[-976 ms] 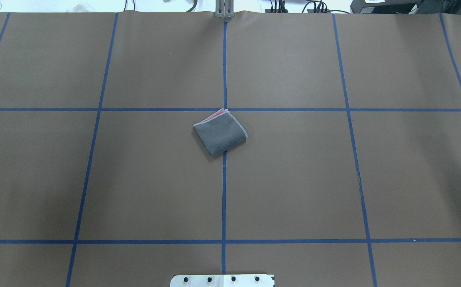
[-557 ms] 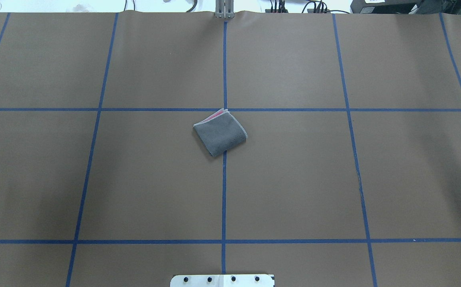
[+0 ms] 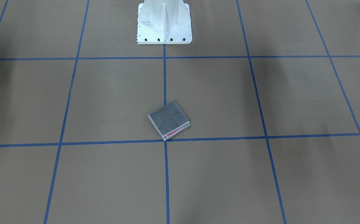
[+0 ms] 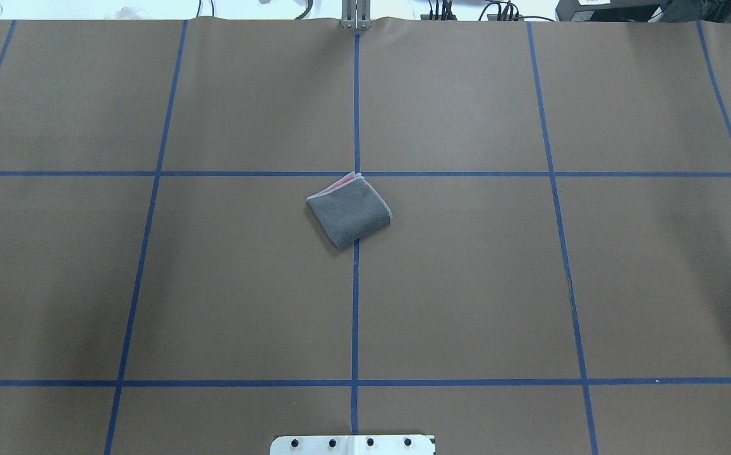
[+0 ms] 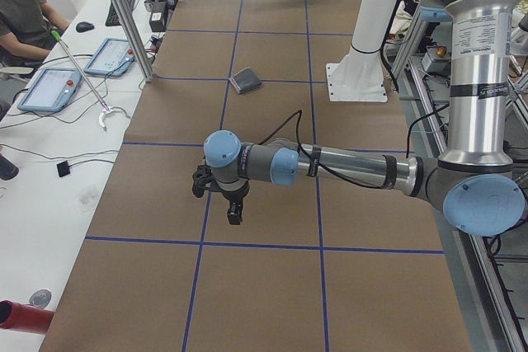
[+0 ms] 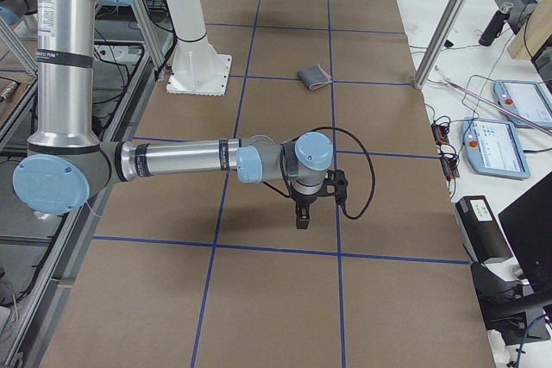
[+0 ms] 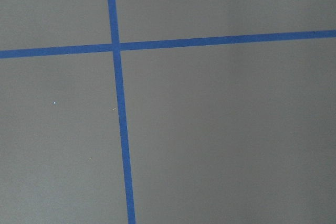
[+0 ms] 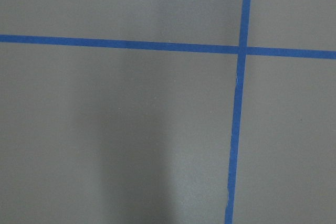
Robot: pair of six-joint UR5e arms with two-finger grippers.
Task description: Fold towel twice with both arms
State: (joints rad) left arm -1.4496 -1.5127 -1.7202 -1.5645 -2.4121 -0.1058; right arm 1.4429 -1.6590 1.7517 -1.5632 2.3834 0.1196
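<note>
The towel lies folded small, dark grey side up with pink peeking at one edge, on the blue tape in the middle of the table. The left claw and right claw hang well apart from it. I cannot tell how far open they are.

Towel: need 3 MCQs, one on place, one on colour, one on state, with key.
1. Where does the towel lie?
A. In a far corner square
B. Across the central blue tape line, beside a crossing
C. Far off to the robot's right

2. Which colour faces up?
A. Pink
B. White
C. Dark grey

3. What state is it in?
A. Folded, lying free
B. Spread out flat
C. Held in a gripper

Key: 1 B, the overhead view shows it straddling the line next to a crossing. 2 C, pink peeks out only between layers at one edge. 3 A, stacked edges show, and the left gripper and right gripper hang far from it.
</note>
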